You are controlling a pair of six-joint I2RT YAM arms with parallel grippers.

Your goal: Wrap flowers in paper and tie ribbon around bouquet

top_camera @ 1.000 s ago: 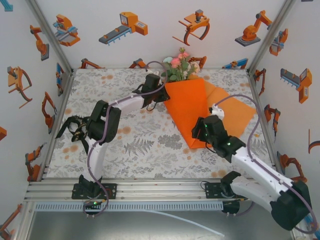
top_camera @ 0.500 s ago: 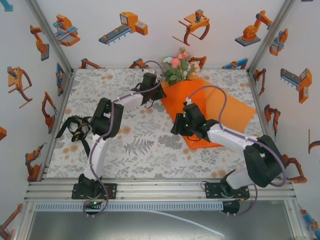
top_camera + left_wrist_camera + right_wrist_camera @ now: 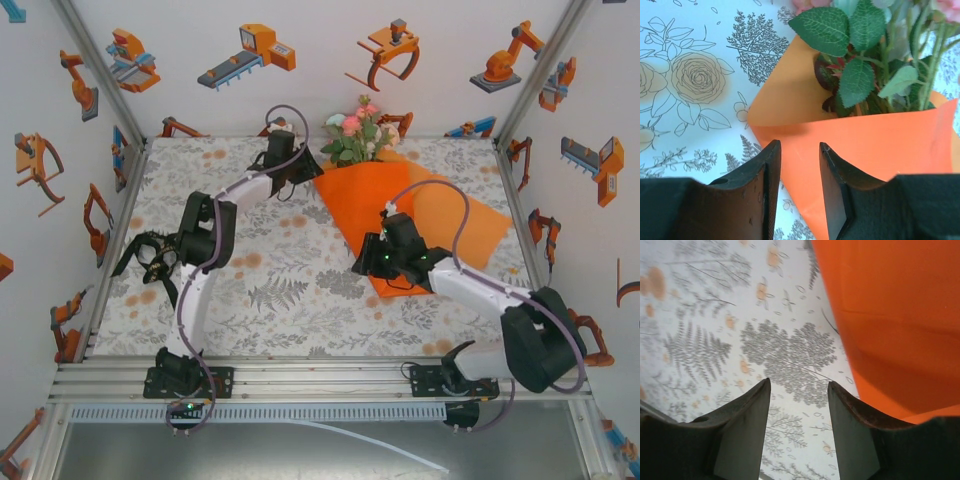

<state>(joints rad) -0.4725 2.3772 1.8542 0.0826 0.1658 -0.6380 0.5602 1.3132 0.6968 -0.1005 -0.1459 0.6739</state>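
The bouquet lies at the back middle of the table. Its orange paper (image 3: 375, 210) is folded into a cone, and pink and peach flowers (image 3: 358, 135) stick out of the wide far end. My left gripper (image 3: 308, 172) is open just left of the cone's upper left corner. In the left wrist view its jaws (image 3: 799, 150) frame the paper's edge (image 3: 880, 145) below green leaves (image 3: 865, 65), with nothing gripped. My right gripper (image 3: 362, 262) is open beside the cone's lower left edge. It hangs (image 3: 797, 385) over tablecloth, with paper (image 3: 890, 315) to its right. The black ribbon (image 3: 148, 255) lies looped at the far left.
A flat flap of the orange sheet (image 3: 465, 215) spreads out to the right of the cone. Printed walls enclose the table on three sides. The floral tablecloth (image 3: 290, 290) shows between the ribbon and the cone.
My left gripper has opened and drawn back left from the cone's top corner. My right arm has moved a little left and down to the cone's lower left edge.
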